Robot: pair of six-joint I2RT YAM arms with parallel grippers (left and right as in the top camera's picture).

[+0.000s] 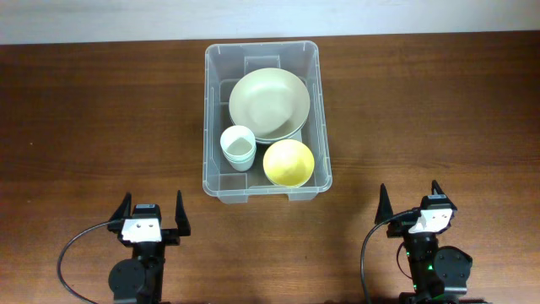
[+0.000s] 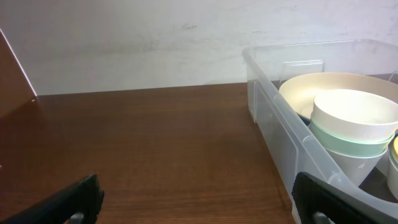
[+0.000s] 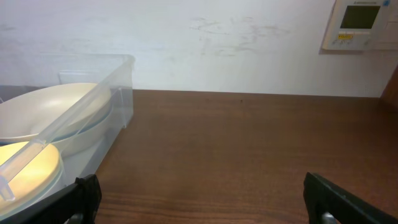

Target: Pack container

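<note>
The clear plastic container (image 1: pixel 209 118) stands at the middle back of the table. Inside it lie stacked pale green plates (image 1: pixel 268 105), stacked cups (image 1: pixel 238 147) and a yellow bowl (image 1: pixel 288 163). My left gripper (image 1: pixel 153 211) is open and empty near the front left, short of the container (image 2: pixel 273 118). My right gripper (image 1: pixel 411 201) is open and empty at the front right. In the left wrist view the cups (image 2: pixel 354 124) and plates (image 2: pixel 298 90) show over the container's rim. The right wrist view shows the container (image 3: pixel 118 99), plates (image 3: pixel 43 115) and yellow bowl (image 3: pixel 28 168) at left.
The brown wooden table (image 1: pixel 84 127) reaches a white wall at the back. A white wall thermostat (image 3: pixel 359 23) hangs at upper right in the right wrist view.
</note>
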